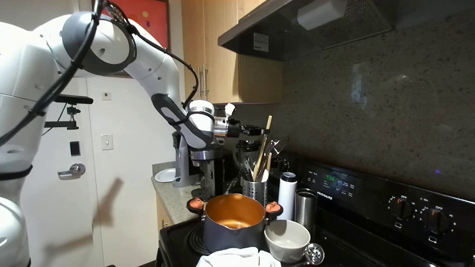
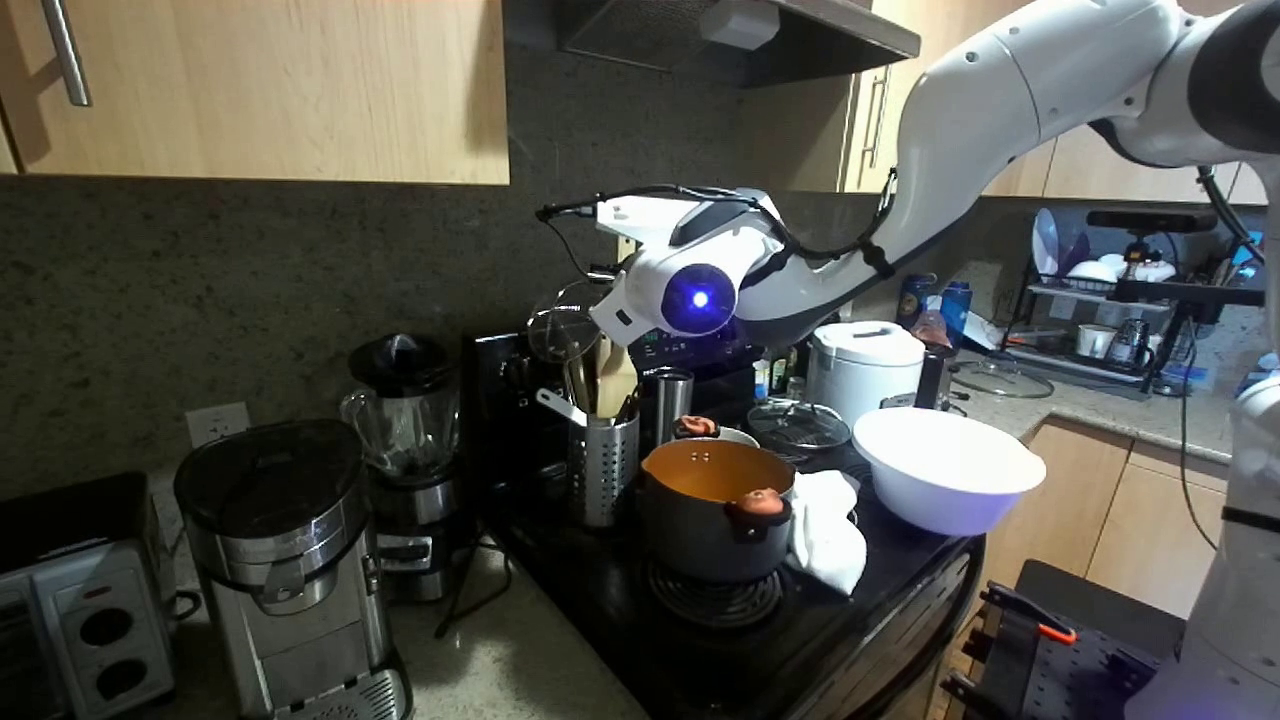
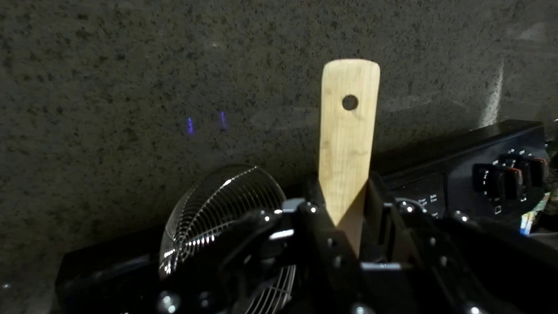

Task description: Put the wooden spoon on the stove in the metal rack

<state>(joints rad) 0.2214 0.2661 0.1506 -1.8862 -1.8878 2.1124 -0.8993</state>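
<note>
The wooden spoon (image 1: 261, 154) stands leaning in the metal rack (image 1: 254, 190), its lower end hidden inside among other utensils. Its flat handle end (image 3: 348, 144), with a hole, points up in the wrist view. My gripper (image 1: 265, 131) is at the upper handle, with a finger against each side of it in the wrist view (image 3: 344, 187), and looks shut on it. In an exterior view the arm hides the gripper, and the rack (image 2: 604, 475) stands on the stove (image 2: 610, 590) beside the orange-lined pot (image 2: 715, 530). The stove's knob panel (image 1: 371, 200) is behind.
A wire strainer (image 3: 218, 209) stands left of the fingers. A white bottle (image 1: 287, 196), steel canister (image 1: 306, 209) and bowl (image 1: 287, 241) are near the rack. A coffee machine (image 2: 280, 560) and blender (image 2: 410, 430) stand on the counter. The range hood (image 1: 259, 37) is overhead.
</note>
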